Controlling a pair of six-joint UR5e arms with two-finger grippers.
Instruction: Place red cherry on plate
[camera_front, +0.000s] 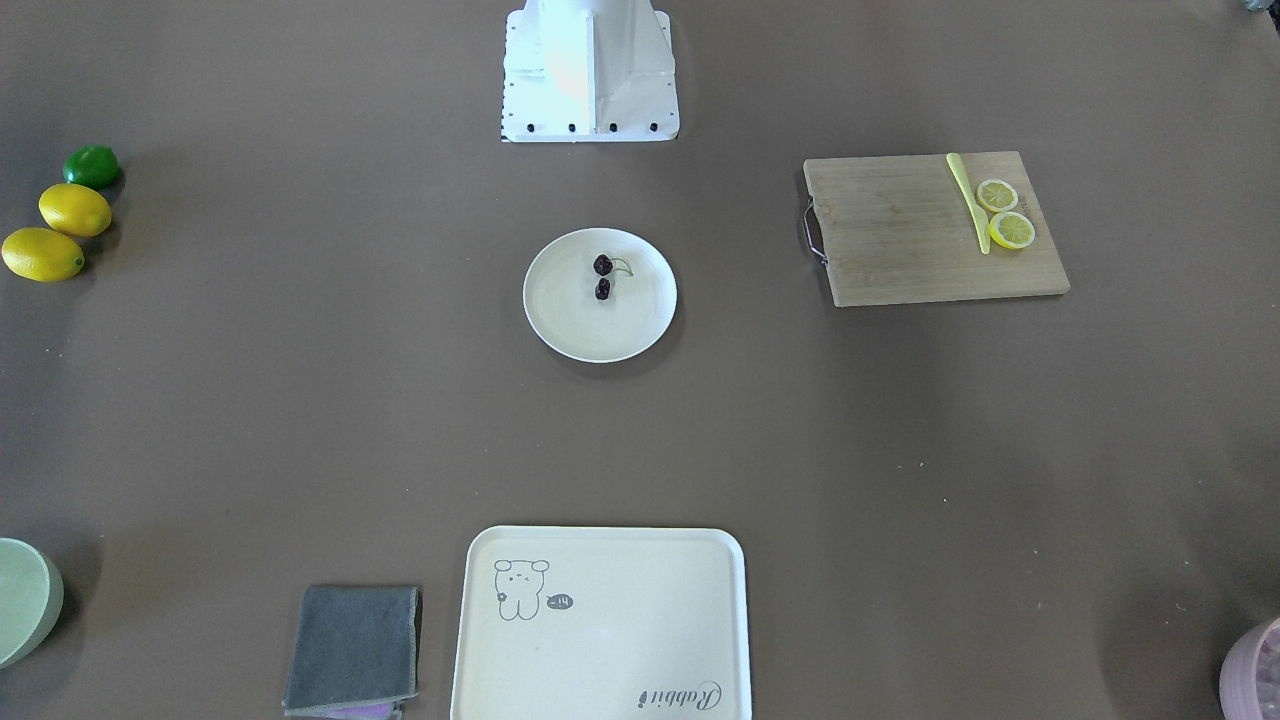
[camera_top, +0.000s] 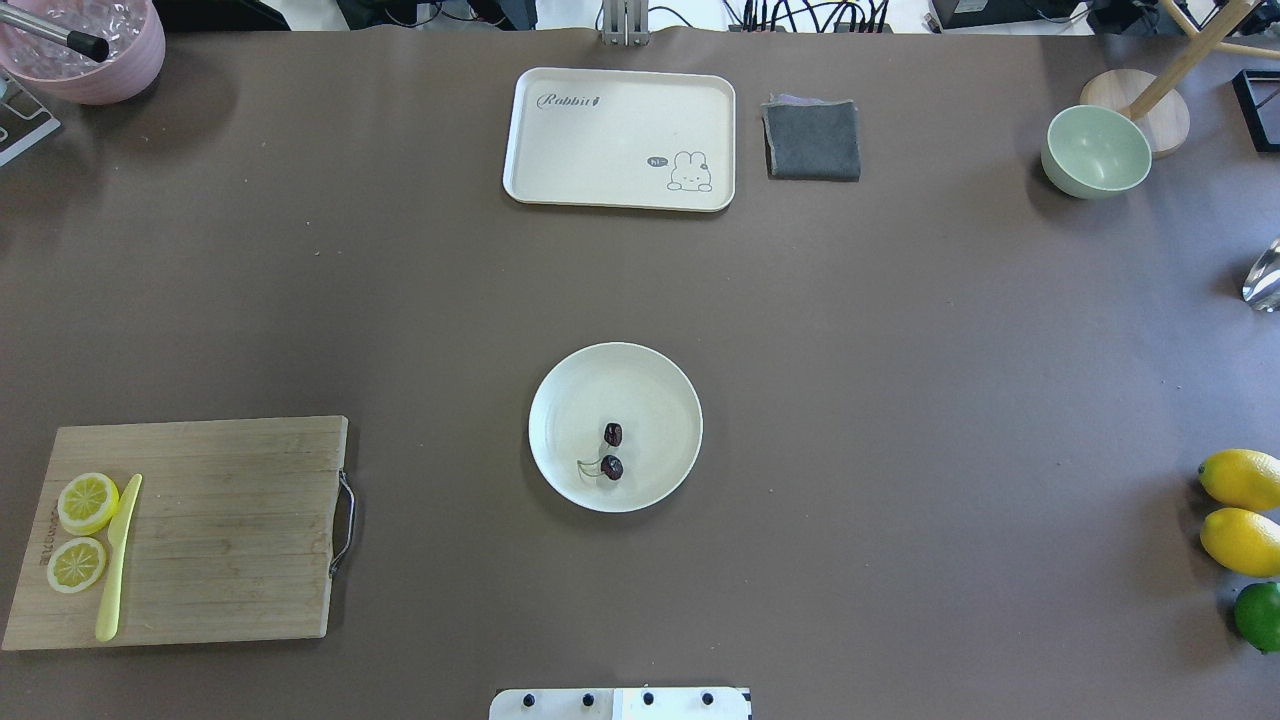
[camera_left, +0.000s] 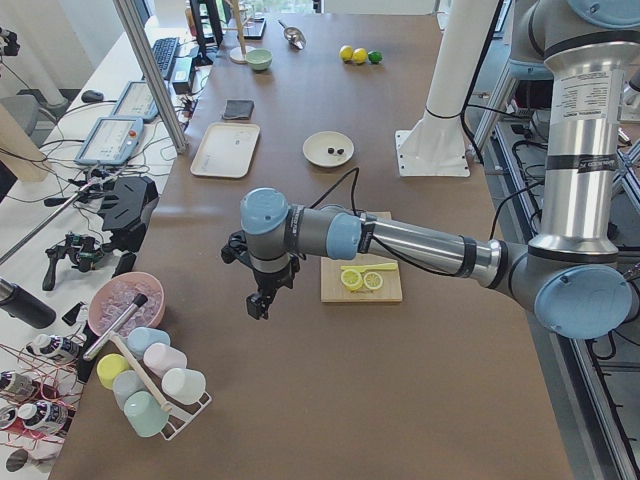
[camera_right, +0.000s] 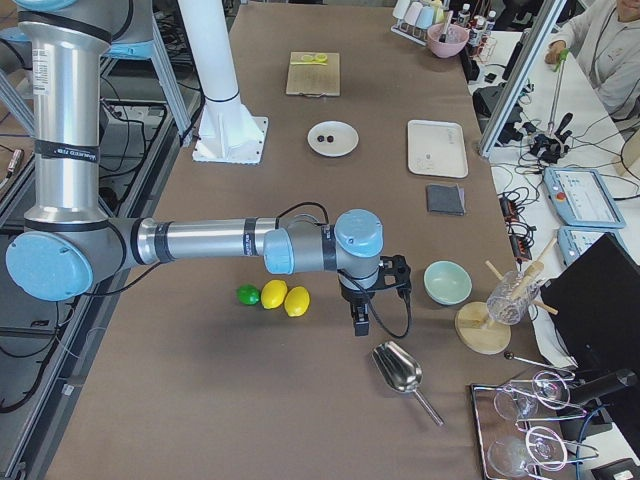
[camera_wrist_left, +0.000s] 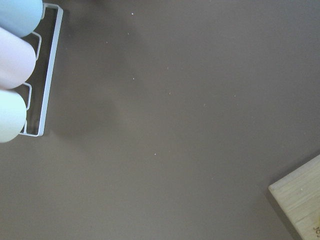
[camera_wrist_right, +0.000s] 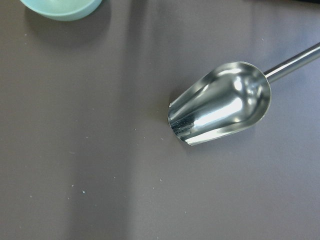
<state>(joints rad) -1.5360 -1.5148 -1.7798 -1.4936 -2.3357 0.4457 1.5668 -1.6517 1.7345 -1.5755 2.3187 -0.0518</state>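
The red cherry (camera_top: 612, 450), a dark pair on a thin green stem, lies inside the round cream plate (camera_top: 640, 385) at the table's middle, also seen from the front as the cherry (camera_front: 603, 277) on the plate (camera_front: 600, 335). No gripper touches it. My left gripper (camera_left: 258, 305) hangs over bare table near the cup rack, far from the plate. My right gripper (camera_right: 361, 322) hangs at the opposite end, beside the metal scoop. Both show only in the side views, so I cannot tell whether they are open or shut.
A wooden board (camera_top: 230, 530) holds two lemon slices and a yellow knife (camera_top: 118, 558). A cream tray (camera_top: 620, 138), grey cloth (camera_top: 812, 140) and green bowl (camera_top: 1096, 152) line the far edge. Lemons (camera_top: 1240, 510), a lime and a steel scoop (camera_wrist_right: 220, 102) sit at the right end; a cup rack (camera_wrist_left: 47, 75) stands at the left end.
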